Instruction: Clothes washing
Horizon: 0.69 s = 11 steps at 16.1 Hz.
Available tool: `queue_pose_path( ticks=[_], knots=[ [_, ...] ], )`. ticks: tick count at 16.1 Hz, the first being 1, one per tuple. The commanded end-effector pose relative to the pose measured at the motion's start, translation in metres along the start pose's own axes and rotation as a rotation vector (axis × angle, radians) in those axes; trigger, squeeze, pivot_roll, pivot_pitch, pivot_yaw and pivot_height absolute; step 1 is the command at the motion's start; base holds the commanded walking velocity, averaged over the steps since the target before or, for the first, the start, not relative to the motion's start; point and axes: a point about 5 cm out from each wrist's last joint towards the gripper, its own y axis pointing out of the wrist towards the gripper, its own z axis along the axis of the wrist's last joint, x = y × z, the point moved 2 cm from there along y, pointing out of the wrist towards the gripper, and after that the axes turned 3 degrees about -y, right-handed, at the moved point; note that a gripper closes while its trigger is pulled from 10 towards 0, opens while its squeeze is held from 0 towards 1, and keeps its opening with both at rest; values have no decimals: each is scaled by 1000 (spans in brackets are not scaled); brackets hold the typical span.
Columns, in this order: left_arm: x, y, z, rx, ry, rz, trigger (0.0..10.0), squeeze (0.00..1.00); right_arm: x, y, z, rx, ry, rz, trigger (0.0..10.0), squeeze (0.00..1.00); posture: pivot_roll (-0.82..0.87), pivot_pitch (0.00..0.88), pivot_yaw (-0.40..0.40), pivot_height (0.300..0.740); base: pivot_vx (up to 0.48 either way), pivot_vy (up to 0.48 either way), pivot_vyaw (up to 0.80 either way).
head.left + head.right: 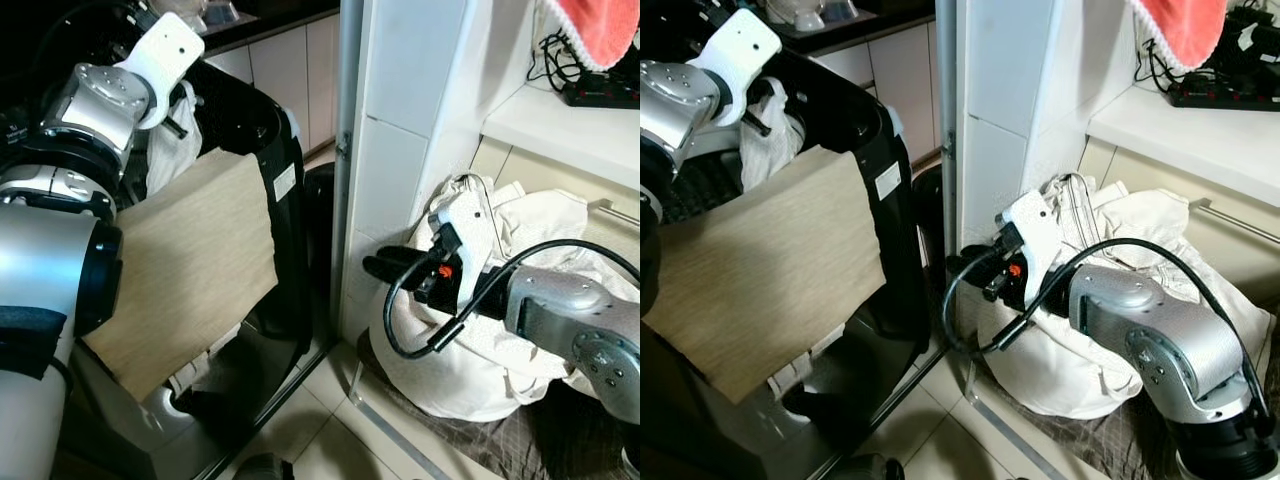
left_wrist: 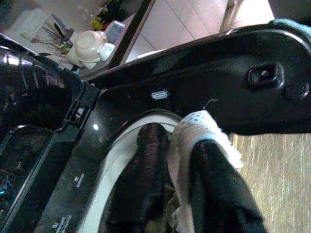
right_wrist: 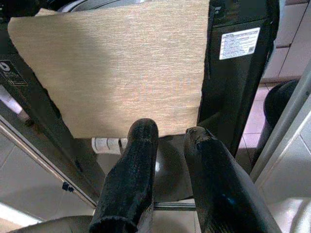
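Left wrist view: my left hand [image 2: 177, 194] grips a white cloth [image 2: 194, 131] over the washer [image 1: 255, 120]; next, release. Right hand [image 3: 167, 145] open, idle.

The washing machine [image 1: 270, 200] stands on the left, and a cloth panel [image 1: 185, 265] hangs over its front. Above its opening, the left hand [image 2: 177, 170] holds a garment [image 2: 194, 133] between its fingers. To the right of the machine rises a tiled pillar [image 1: 400, 160]. At the foot of the pillar, on the floor, lies a pile of laundry [image 1: 520, 290]. The right hand [image 1: 385, 268] is in front of this pile, near the pillar. Behind the pile, higher, a tabletop [image 1: 570, 125] carries a power strip [image 1: 600, 93].
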Motion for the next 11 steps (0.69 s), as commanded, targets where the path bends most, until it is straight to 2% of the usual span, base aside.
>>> queue_pose_path(
  ticks=[1,4,6,7,8,9,10,11],
  knots=[
    [-6,-3,0,-12,7,4,10000,1000,-2,-1,2,-5,-23,4,10000,0,-48,0,69,740,0,0,0],
    [-6,-3,-3,-43,30,-3,10000,1000,-1,-1,2,-5,-22,5,10000,0,-47,0,70,740,0,0,0],
    [-5,-3,-6,-75,90,-24,10000,1000,1,-2,2,-8,-23,-2,10000,0,-48,0,72,740,0,0,0],
    [-4,-3,-8,-95,135,-34,10000,1000,2,-3,1,-11,-24,-7,10000,0,-48,0,72,740,0,0,0],
    [2,-3,-21,-183,254,-103,10000,1000,3,-2,0,-17,-24,-13,10000,0,-50,0,74,740,0,0,0],
    [5,-3,-26,-219,283,-148,10000,1000,3,-2,-1,-20,-25,-16,10000,0,-50,0,74,740,0,0,0],
    [10,-4,-33,-267,318,-208,10000,290,3,-2,-2,-25,-25,-20,10000,0,-49,0,74,740,0,0,0],
    [11,-5,-38,-295,341,-232,10000,0,4,-1,-3,-29,-27,-22,10000,0,-49,0,75,740,0,0,0]
  ],
)
